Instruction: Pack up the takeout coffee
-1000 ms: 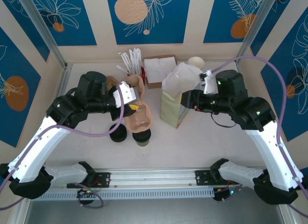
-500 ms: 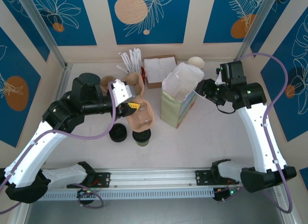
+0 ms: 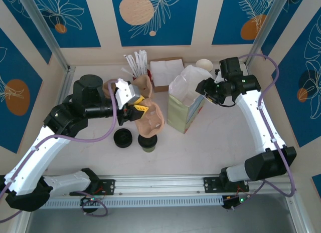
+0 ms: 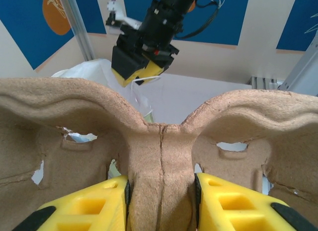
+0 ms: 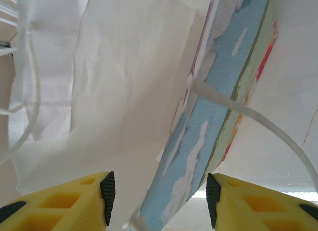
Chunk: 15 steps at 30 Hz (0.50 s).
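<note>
Takeout coffee (image 3: pixel 148 143): upright on bench (image 3: pixel 215 143), partly under pulp cup carrier (image 3: pixel 149 120), just right of loose black lid (image 3: pixel 123 138); left gripper (image 4: pixel 161 193): jaws pinching the carrier's centre ridge; right gripper (image 5: pixel 156 191): jaws spread, rim of paper bag (image 3: pixel 180 118) between them; bag upright, right of the coffee

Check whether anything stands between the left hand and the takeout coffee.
Yes. The left hand is shut on a brown pulp cup carrier, which hangs between it and the takeout coffee and partly covers its lid in the top view.
</note>
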Each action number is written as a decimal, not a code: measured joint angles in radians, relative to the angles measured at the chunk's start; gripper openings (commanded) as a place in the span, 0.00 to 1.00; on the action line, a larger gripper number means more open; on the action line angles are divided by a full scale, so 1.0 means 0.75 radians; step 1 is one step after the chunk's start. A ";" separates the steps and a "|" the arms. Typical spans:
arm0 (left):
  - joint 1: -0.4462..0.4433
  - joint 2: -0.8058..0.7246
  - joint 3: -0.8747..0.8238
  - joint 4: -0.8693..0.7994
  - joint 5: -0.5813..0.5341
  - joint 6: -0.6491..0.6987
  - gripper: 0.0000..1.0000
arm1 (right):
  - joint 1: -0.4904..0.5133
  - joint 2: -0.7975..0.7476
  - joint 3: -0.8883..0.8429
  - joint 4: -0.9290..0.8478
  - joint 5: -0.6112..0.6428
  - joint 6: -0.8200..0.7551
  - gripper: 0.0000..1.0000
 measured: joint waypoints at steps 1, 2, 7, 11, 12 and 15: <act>0.000 0.002 0.003 0.006 0.006 -0.006 0.34 | -0.003 0.011 0.000 0.001 -0.003 0.000 0.50; 0.000 0.007 0.010 0.011 0.014 -0.014 0.34 | -0.006 0.022 0.000 0.001 -0.003 0.000 0.48; -0.001 0.076 0.098 0.048 0.061 -0.059 0.33 | -0.015 0.037 0.002 0.006 -0.013 -0.019 0.28; -0.006 0.133 0.156 0.076 0.082 -0.083 0.33 | -0.018 0.047 0.017 0.006 -0.025 -0.042 0.12; -0.008 0.149 0.171 0.080 0.090 -0.088 0.32 | -0.019 0.054 0.027 0.005 -0.028 -0.049 0.11; -0.021 0.191 0.216 0.101 0.112 -0.109 0.32 | -0.019 0.070 0.053 -0.001 -0.040 -0.071 0.08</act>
